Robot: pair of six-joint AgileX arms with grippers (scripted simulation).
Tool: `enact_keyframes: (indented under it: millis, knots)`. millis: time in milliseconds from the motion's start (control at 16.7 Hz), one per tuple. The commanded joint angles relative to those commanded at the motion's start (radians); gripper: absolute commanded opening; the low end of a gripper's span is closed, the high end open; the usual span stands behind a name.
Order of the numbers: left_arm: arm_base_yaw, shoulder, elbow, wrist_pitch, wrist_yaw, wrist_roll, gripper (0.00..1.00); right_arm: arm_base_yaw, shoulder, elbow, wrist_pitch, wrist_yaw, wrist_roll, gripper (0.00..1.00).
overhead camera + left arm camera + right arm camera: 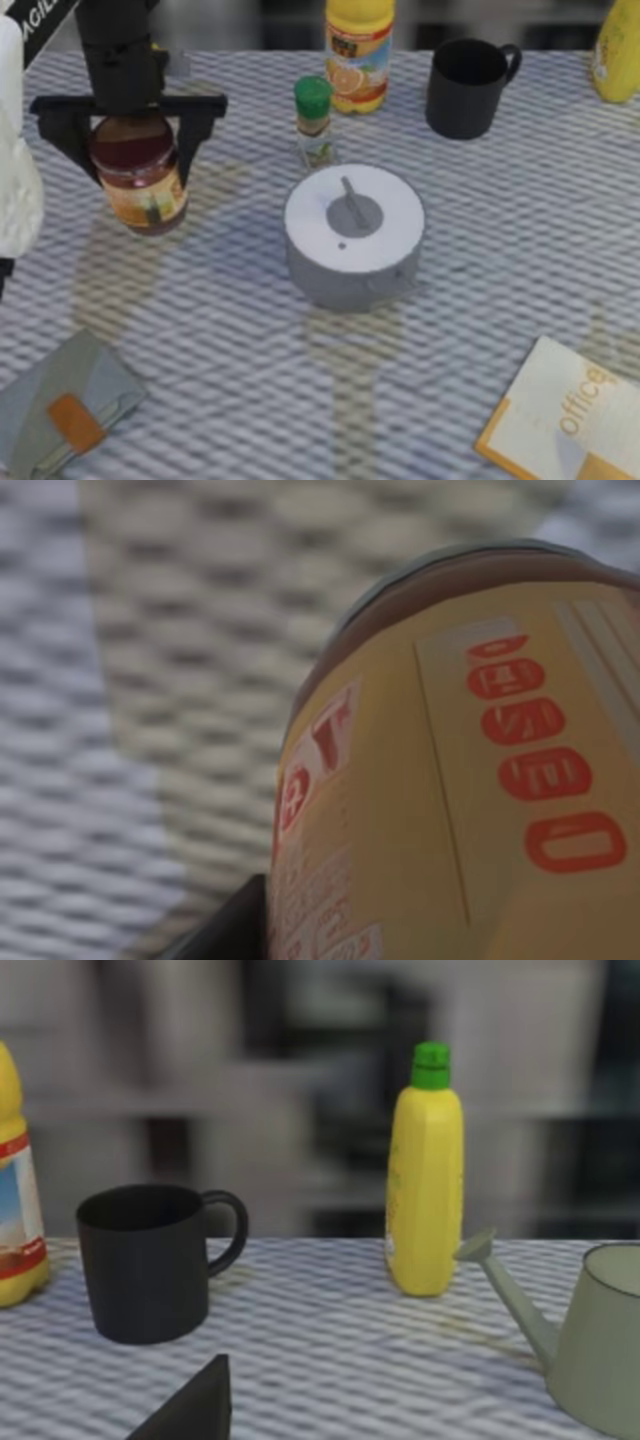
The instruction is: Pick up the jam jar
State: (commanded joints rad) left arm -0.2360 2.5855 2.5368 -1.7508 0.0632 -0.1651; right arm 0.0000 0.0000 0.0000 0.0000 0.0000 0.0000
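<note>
Left tool [130, 130] pinches the jam jar [139, 172] just under its dark lid, one black finger on each side. Jar sits well left of the white round box [354, 235] at the worktop [500, 260] centre, tilted slightly, orange-yellow label facing the camera; can't tell whether its base touches the cloth. Right part of the left wrist view is filled by the jar's label [450, 800]. Beyond the box: spice bottle [314, 120], juice bottle [359, 50], black mug [466, 85]. Right tool: only a dark tip in its own wrist view, state can't be told.
</note>
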Motion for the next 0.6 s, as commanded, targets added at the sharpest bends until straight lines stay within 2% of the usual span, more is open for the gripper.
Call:
enact_keyframes:
  millis: [180,600]
  knots:
    - [-0.022,0.049,0.062,-0.035,0.007,-0.07,0.0,0.0,0.0,0.0,0.0,0.0,0.0,1.0]
    - [-0.017,0.035,0.022,0.0,0.006,-0.071,0.0,0.0,0.0,0.0,0.0,0.0,0.0,1.0]
